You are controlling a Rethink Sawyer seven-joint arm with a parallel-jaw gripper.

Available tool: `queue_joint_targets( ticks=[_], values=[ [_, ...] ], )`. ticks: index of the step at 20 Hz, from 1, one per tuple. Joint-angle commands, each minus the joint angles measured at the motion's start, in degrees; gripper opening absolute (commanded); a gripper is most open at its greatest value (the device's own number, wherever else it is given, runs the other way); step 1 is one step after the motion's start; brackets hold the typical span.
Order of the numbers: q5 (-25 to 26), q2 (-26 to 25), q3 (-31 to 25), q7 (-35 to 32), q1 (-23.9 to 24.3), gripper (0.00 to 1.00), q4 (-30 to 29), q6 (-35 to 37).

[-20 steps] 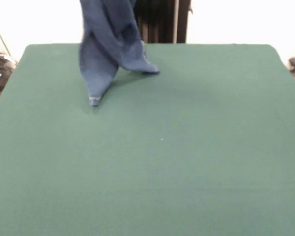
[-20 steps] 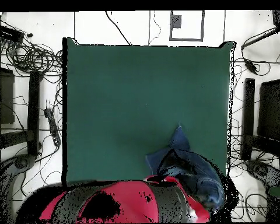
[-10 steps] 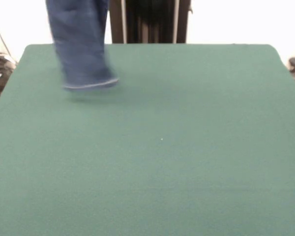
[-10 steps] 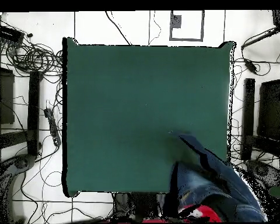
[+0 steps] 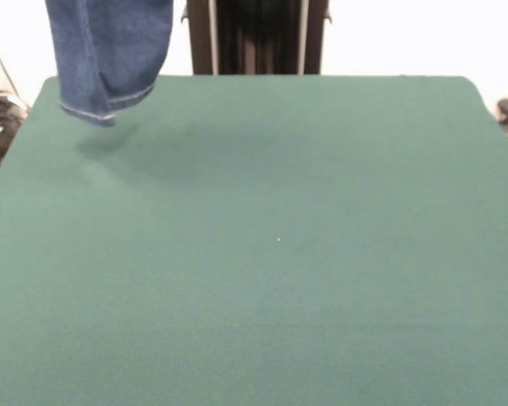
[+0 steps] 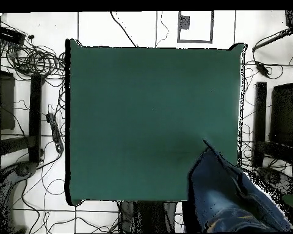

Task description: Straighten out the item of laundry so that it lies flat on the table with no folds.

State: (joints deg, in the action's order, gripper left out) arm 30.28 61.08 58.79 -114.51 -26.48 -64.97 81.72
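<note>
The blue denim jeans (image 5: 108, 52) hang in the air at the upper left of the front view, leg hems down and clear of the green table (image 5: 279, 245), with a shadow beneath them. Seen from overhead, the jeans (image 6: 228, 198) spread large over the table's lower right corner (image 6: 231, 164). The cloth runs out past the picture's edge in both views, so what holds it is out of sight. My gripper is visible in neither view.
Cables and dark equipment (image 6: 33, 91) lie on the floor along the table's left side in the overhead view, and more gear (image 6: 277, 122) stands along its right side. A black pedestal (image 5: 258, 38) rises behind the table's far edge.
The jeans have risen off the table and swung further toward the front view's left; a second ago their leg ends touched the felt. The red arm seen overhead has gone out of view.
</note>
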Motion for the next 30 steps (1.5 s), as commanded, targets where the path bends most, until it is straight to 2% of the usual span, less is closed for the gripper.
queue_joint_targets(
  ticks=[1, 11, 20, 28, 30],
  values=[
    [2.54, 2.37, -8.98, 17.78, 6.84, 0.0, -4.81, -9.32],
    [0.46, 5.37, -17.5, 23.7, 16.65, 0.0, -8.93, -18.3],
    [-0.68, 7.54, -23.1, 26.13, 22.47, 0.0, -12.81, -23.2],
    [-4.52, 6.89, -28.31, 18.74, 22.74, 0.0, -22.49, -24.79],
    [-8.64, 7.38, -31.75, 21.13, 25.16, 0.0, -26.55, -26.33]
  ],
)
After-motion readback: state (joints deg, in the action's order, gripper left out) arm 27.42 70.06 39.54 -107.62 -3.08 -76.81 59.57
